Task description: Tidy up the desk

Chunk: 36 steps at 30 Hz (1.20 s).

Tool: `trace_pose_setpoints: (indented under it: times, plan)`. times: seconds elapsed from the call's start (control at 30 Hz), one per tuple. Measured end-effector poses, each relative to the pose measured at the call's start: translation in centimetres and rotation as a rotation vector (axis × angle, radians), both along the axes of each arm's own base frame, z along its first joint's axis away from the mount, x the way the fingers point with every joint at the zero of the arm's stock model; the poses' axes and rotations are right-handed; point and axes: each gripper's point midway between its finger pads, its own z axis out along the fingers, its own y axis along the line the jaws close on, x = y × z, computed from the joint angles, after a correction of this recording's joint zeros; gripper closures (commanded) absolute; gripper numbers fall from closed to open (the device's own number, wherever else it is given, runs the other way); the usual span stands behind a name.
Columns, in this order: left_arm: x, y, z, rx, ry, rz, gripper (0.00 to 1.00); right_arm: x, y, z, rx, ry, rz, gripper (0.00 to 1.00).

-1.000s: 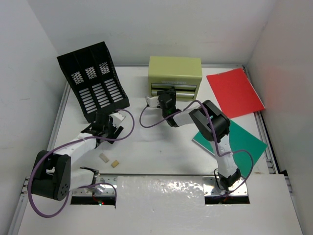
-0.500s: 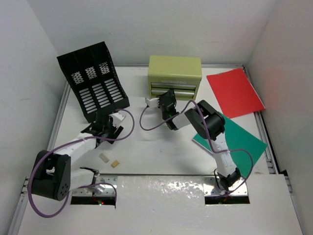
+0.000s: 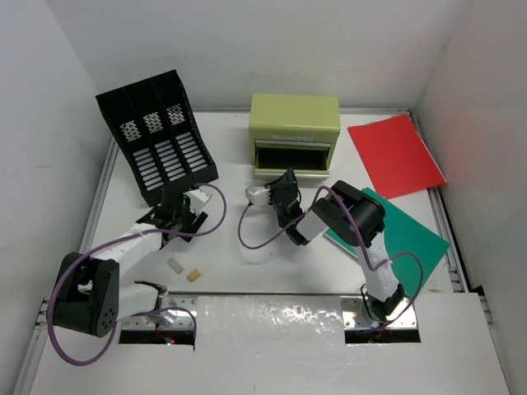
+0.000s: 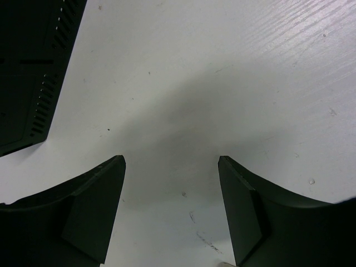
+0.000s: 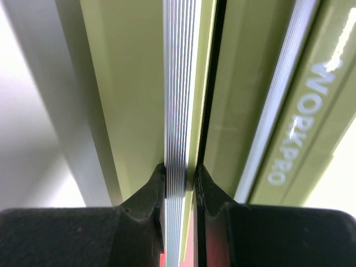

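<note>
Nearest the arm bases, on the large flat white bench (image 3: pixel 247 271) walled in white: a small whitish chip (image 3: pixel 174 264) and a small tan block (image 3: pixel 193 276), just beside each other and apart from both arms. To the right, a dark green flat folder (image 3: pixel 412 234), partly hidden under the right arm's elbow. Farther back by the right wall, a red flat folder (image 3: pixel 395 155), its near corner meeting the green one. At the far left, a black slotted file rack (image 3: pixel 156 140), tilted back. At the far middle, an olive-green metal drawer chest (image 3: pixel 295 115) with one drawer (image 3: pixel 292 170) standing out, a dark opening behind its front. Purple cables looping over the bench beside each arm.

A second ago: drawer shut flush, right arm reaching up against the chest front. Now drawn out toward the near edge, arm pulled back with it. Left arm, chip, block, folders and rack unmoved.

Left gripper (image 3: pixel 191 216) low over bare bench at the foot of the rack — fingers (image 4: pixel 94 211) spread wide, holding nothing. Right gripper (image 3: pixel 286 178) squeezed tight on the ribbed silver handle (image 5: pixel 179 83) of the drawer — pads (image 5: pixel 153 186) pressed against both sides of the strip.
</note>
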Motion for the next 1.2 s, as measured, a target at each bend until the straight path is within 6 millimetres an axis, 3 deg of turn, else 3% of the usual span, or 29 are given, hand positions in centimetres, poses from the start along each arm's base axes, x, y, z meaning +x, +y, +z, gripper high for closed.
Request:
trace_pose_setpoints:
  times: [0.13, 0.17, 0.2, 0.27, 0.37, 0.47, 0.63, 0.73, 0.83, 0.9, 0.97, 1.07, 1.2]
  plan:
    - [0.0, 0.0, 0.0, 0.000, 0.000, 0.000, 0.34, -3.0, 0.1, -0.1, -0.007, -0.007, 0.002, 1.00]
    - [0.0, 0.0, 0.0, 0.000, 0.000, 0.000, 0.34, -3.6, 0.3, -0.1, -0.005, -0.009, 0.008, 0.92]
    - [0.0, 0.0, 0.0, 0.000, 0.001, 0.000, 0.34, -4.0, 0.2, -0.1, -0.005, -0.013, -0.002, 0.76]
    - [0.0, 0.0, -0.1, 0.001, 0.005, 0.000, 0.34, -4.5, 0.0, -0.1, -0.004, -0.016, -0.019, 0.31]
    - [-0.1, 0.0, -0.3, 0.002, 0.011, 0.000, 0.34, -4.8, -0.1, 0.7, -0.012, -0.035, -0.038, 0.16]
    - [-0.1, 0.0, -0.2, 0.003, 0.012, 0.000, 0.34, -5.1, 0.2, 3.0, 0.019, -0.075, -0.047, 0.06]
    - [-0.6, -0.4, 1.3, 0.001, 0.048, -0.048, 0.36, -7.4, 1.4, 8.0, 0.128, -0.146, -0.006, 0.01]
    - [-1.0, -1.3, 5.0, -0.013, 0.006, -0.158, 0.37, -9.4, 3.0, 10.3, 0.216, -0.128, 0.052, 0.01]
    - [-2.2, -2.2, 9.4, 0.006, -0.060, -0.342, 0.37, -11.5, 5.4, 10.7, 0.333, 0.042, 0.183, 0.01]
    - [-3.5, -2.4, 10.5, 0.033, -0.057, -0.448, 0.36, -12.8, 6.4, 11.3, 0.451, 0.152, 0.264, 0.01]
    - [-5.0, -2.2, 10.0, 0.072, -0.010, -0.532, 0.36, -14.3, 6.9, 11.8, 0.553, 0.252, 0.332, 0.01]
    - [-7.3, -1.4, 6.9, 0.121, 0.134, -0.632, 0.36, -16.3, 7.4, 12.3, 0.662, 0.369, 0.393, 0.01]
    - [-10.0, -0.3, 3.0, 0.179, 0.286, -0.751, 0.37, -18.6, 7.6, 11.2, 0.723, 0.507, 0.420, 0.01]
